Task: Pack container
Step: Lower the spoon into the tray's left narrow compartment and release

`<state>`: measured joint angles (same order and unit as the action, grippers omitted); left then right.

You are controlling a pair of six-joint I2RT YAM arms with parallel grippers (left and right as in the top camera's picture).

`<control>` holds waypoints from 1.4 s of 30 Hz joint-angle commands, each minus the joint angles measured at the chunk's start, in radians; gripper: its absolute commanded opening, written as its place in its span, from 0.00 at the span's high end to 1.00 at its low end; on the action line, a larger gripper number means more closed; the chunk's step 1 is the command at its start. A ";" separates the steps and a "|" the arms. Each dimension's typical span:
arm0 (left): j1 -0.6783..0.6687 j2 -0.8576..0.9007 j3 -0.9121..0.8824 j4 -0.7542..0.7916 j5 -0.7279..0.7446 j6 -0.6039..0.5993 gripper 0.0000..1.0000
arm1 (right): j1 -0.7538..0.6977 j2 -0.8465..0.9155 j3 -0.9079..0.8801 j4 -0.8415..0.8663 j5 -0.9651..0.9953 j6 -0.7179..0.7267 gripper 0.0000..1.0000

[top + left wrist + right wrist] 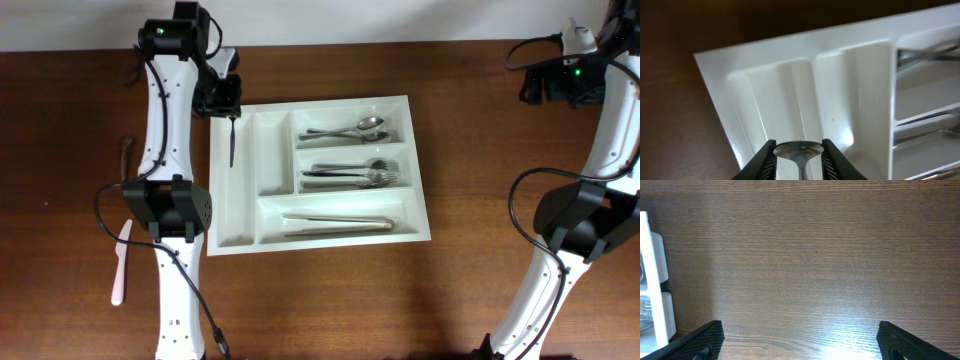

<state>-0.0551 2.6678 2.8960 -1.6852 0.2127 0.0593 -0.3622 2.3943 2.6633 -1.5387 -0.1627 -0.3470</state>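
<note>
from above, the white tray [330, 105] lies in the middle of the counter [480, 200], with spoons [350, 128], forks [355, 172] and tongs [335, 223] sorted into its long slots. the left tool [226, 100] hangs over its far-left corner, clamped on a dark utensil [232, 140] that points along a narrow slot, probably to line it up.

the left wrist view shows the rounded end pinched tight.

the right wrist view shows the right tool [800, 342] spread wide over bare wood, out of the way.
</note>
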 commanded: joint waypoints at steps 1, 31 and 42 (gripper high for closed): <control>-0.001 -0.093 -0.071 -0.003 -0.047 -0.006 0.71 | -0.005 -0.014 -0.005 0.003 0.002 0.001 0.01; -0.002 -0.137 -0.273 -0.003 -0.052 -0.006 0.71 | -0.005 -0.014 -0.005 0.003 0.002 0.001 0.01; -0.004 -0.136 -0.328 0.010 -0.052 -0.006 0.71 | -0.005 -0.014 -0.005 0.003 0.002 0.001 0.01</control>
<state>-0.0551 2.5748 2.5729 -1.6814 0.1604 0.0593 -0.3622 2.3943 2.6633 -1.5387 -0.1627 -0.3473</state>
